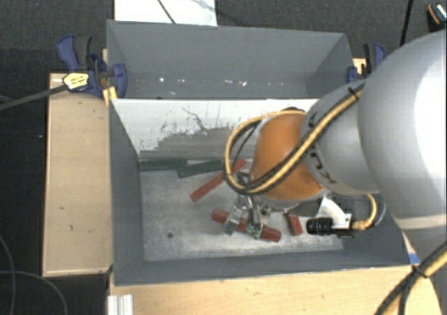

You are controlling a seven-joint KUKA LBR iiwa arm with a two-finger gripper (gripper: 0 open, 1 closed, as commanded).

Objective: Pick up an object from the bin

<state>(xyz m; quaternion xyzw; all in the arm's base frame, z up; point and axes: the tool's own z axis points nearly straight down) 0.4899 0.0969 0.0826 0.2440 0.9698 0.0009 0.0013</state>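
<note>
1. I am looking down into a grey metal bin (129, 195). The arm (391, 125) is reaching in from the right, its wrist wearing an orange cover (279, 149) with looping cables (234, 149) draped round it.
2. The pincer (244, 221) is sitting low in the bin, near the front wall and a little right of the middle, right among a small cluster of red-brown blocks.
3. I cannot tell whether the pincer is open or closed, or whether it is gripping anything, because the wrist is hiding much of it.
4. One end of a longer red-brown stick (220, 217) is lying just to the pincer's left.
5. The other end of that stick is lying just to the pincer's right, toward the front wall, with a bit of green showing beside it.
6. A second red-brown block (293, 224) is lying further right, close under the orange cover.
7. Behind the pincer, another red-brown stick (207, 188) is lying tilted on the bin floor, apart from the cluster.
8. Along the foot of the back wall, dark green sticks (174, 165) are lying flat — well apart from the pincer.
</note>
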